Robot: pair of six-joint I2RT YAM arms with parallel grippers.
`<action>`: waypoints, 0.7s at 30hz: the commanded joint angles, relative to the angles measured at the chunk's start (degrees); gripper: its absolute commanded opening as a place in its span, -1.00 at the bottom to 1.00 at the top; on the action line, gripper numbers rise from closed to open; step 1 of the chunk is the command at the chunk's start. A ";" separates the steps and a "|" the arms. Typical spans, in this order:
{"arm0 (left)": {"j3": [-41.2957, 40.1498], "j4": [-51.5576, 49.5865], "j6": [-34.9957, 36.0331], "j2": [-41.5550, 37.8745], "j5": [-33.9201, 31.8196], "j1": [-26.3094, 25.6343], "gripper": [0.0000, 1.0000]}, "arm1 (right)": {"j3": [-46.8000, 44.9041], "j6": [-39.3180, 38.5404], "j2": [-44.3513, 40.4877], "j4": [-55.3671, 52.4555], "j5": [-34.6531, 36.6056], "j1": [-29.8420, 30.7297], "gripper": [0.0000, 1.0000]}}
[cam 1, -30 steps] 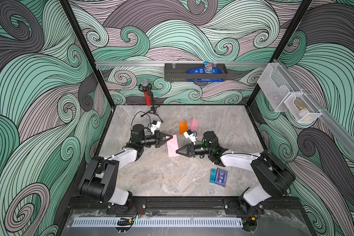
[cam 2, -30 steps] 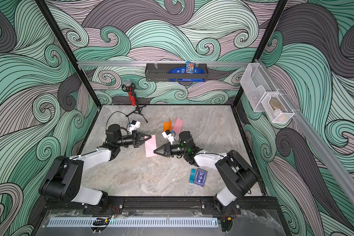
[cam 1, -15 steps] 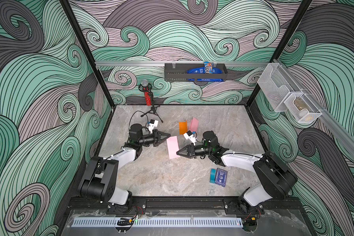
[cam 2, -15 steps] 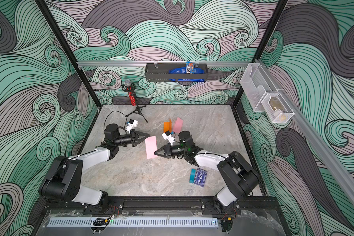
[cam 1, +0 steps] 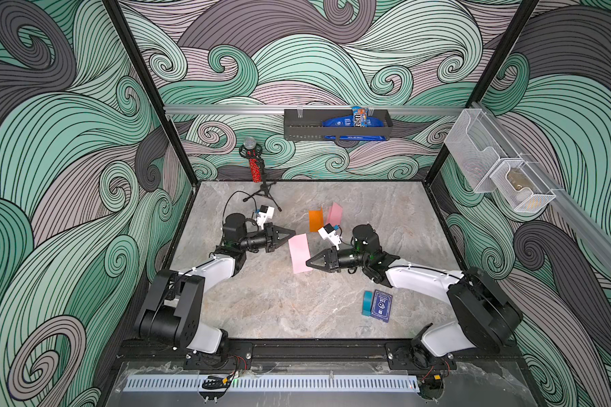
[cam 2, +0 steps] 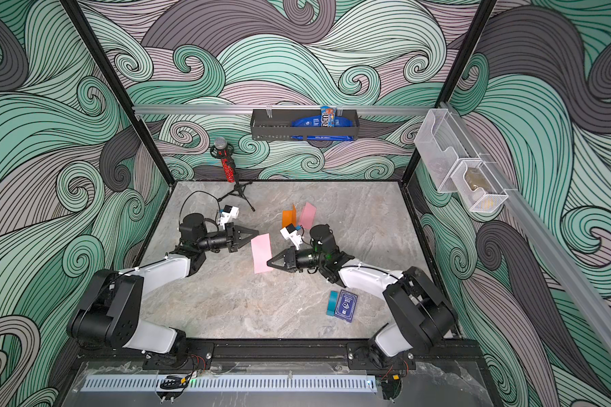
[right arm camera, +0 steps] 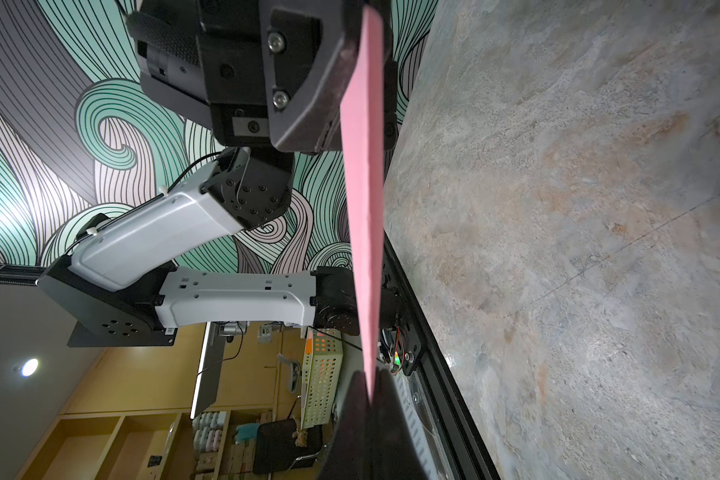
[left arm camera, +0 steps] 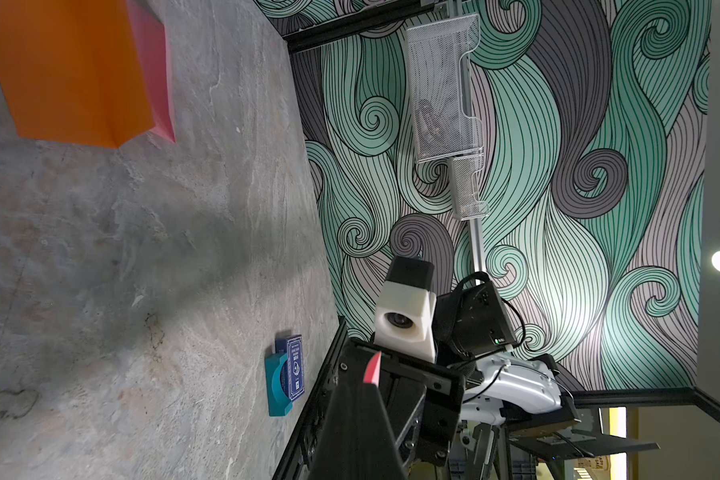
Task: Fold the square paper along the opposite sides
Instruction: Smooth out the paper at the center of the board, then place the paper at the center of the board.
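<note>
The pink paper (cam 1: 300, 253), already folded into a narrow strip, hangs between the two sets of jaws, its broad face turned up in both top views (cam 2: 261, 253). In the right wrist view it shows edge-on (right arm camera: 364, 208), a thin straight band held clear of the table (right arm camera: 578, 249).

The right gripper (cam 1: 307, 262) has its jaws pressed together on the near long edge of the strip, close to one end. The left gripper (cam 1: 293, 232) pinches the opposite end at its far corner. In the left wrist view only a small pink tip (left arm camera: 373, 368) pokes out past the closed jaws. The two grippers point toward each other from opposite sides of the strip.

Beyond the right gripper's wrist, toward the back wall, an orange paper (cam 1: 315, 220) stands bent, and a second pink sheet (cam 1: 334, 213) lies just beside it. Behind the right jaws, toward the front rail and beside that arm, a dark blue card box (cam 1: 381, 306) lies touching a teal block (cam 1: 367, 303). A microphone on a small tripod (cam 1: 255, 167) stands behind the left gripper, at the back wall.
</note>
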 commanded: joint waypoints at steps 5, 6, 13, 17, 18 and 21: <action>5.16 -4.87 3.94 -0.03 -1.22 0.37 0.29 | 0.66 -6.26 -4.88 -7.18 -0.05 -5.38 -1.00; 6.47 -10.47 7.68 -0.93 -2.33 0.29 0.31 | 1.19 -8.08 -4.76 -8.56 -0.71 -7.65 -1.00; 4.81 -29.98 23.09 -6.09 -12.95 -2.73 0.29 | 11.11 -22.85 8.82 -20.16 0.80 -24.26 -1.00; 5.42 -33.15 25.84 -4.86 -15.32 -4.26 0.28 | 21.72 -27.02 20.78 -26.17 0.95 -30.59 -0.95; 5.83 -33.87 26.38 -4.39 -15.58 -4.52 0.28 | 24.84 -28.32 23.52 -27.92 1.62 -31.92 -0.93; 5.90 -33.67 26.41 -3.40 -15.71 -5.21 0.28 | 33.45 -32.08 30.33 -35.05 3.78 -34.12 -0.89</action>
